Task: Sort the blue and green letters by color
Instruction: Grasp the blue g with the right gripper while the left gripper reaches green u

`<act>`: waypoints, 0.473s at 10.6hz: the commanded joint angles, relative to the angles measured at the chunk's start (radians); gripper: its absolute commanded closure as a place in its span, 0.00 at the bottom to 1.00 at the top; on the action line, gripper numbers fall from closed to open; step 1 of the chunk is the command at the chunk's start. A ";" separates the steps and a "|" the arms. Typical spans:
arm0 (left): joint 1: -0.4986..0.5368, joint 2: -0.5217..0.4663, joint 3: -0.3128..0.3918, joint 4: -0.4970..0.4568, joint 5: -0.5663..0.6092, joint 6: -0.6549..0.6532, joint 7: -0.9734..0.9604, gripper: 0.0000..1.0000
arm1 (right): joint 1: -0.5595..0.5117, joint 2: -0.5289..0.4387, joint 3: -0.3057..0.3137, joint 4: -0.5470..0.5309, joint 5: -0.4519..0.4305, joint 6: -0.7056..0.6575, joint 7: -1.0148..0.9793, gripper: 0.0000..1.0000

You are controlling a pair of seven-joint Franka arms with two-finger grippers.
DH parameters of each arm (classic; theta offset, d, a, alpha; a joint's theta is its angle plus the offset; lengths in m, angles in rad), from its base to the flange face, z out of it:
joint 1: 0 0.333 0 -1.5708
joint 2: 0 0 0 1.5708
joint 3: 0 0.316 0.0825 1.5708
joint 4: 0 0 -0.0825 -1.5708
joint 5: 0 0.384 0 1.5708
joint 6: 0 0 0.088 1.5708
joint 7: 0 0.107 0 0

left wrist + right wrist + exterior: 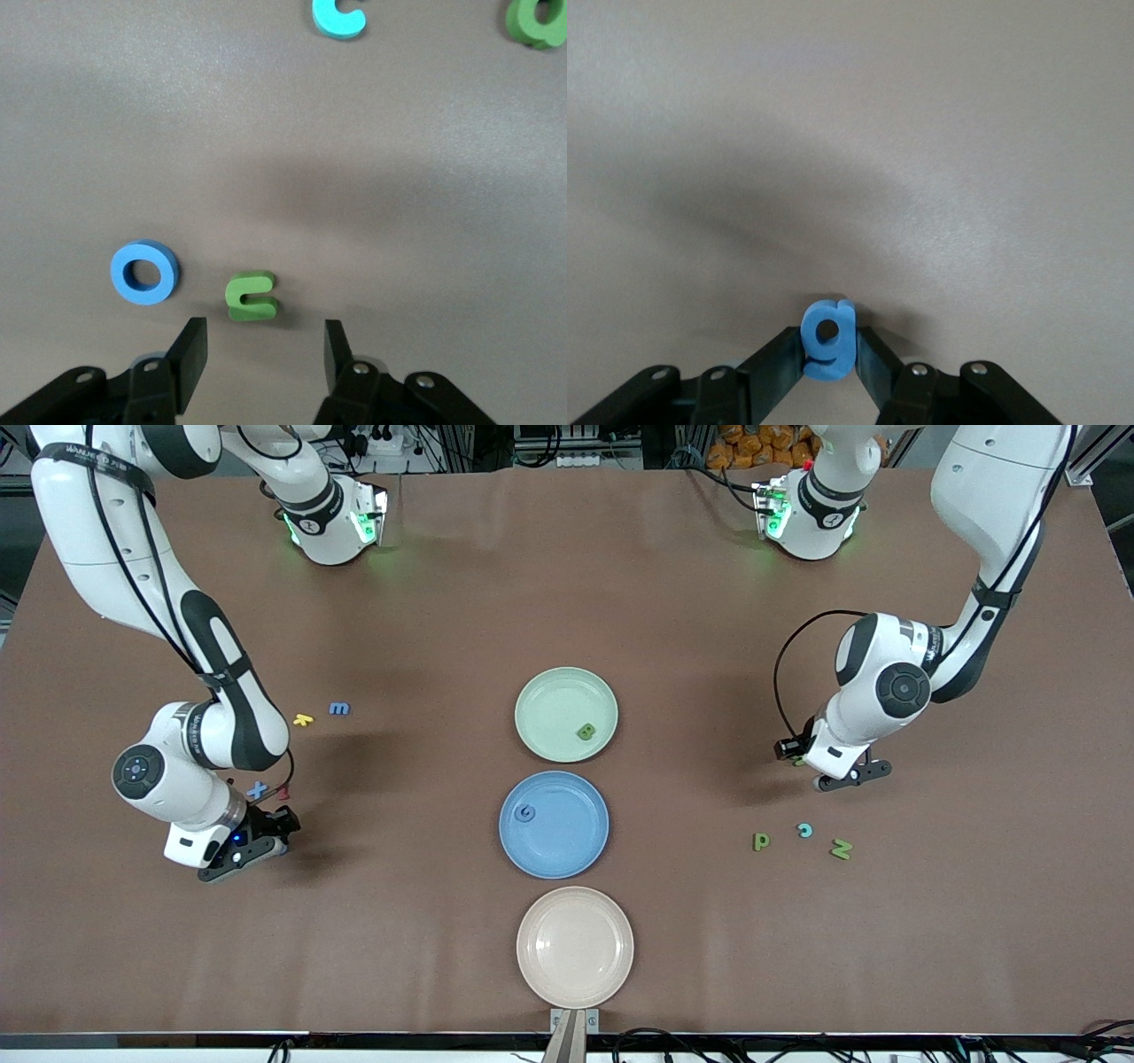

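Grip confirmed on the right gripper (830, 354): its fingers are clamped on a blue 9-like letter (829, 339), low at the right arm's end of the table, just beside the blue X (256, 788). Over at the left arm's end, the left gripper (266, 354) hangs with its fingers parted, nothing between them, a green hook letter (252, 296) on the table at twelve o'clock from the fingertips, a blue ring letter (143, 272) beside it at nine o'clock.
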 commanded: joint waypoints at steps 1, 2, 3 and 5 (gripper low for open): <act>0.013 0.011 -0.004 -0.027 0.019 0.071 -0.022 0.38 | 0.002 -0.010 0.010 0.020 0.004 -0.025 0.090 0.83; 0.013 0.015 -0.003 -0.030 0.019 0.077 -0.022 0.38 | 0.014 -0.010 0.011 0.029 0.007 -0.038 0.148 0.83; 0.013 0.019 -0.003 -0.030 0.019 0.080 -0.022 0.38 | 0.040 -0.010 0.010 0.043 0.008 -0.060 0.219 0.83; 0.014 0.031 0.001 -0.030 0.022 0.100 -0.019 0.38 | 0.109 -0.010 0.011 0.073 0.024 -0.092 0.422 0.83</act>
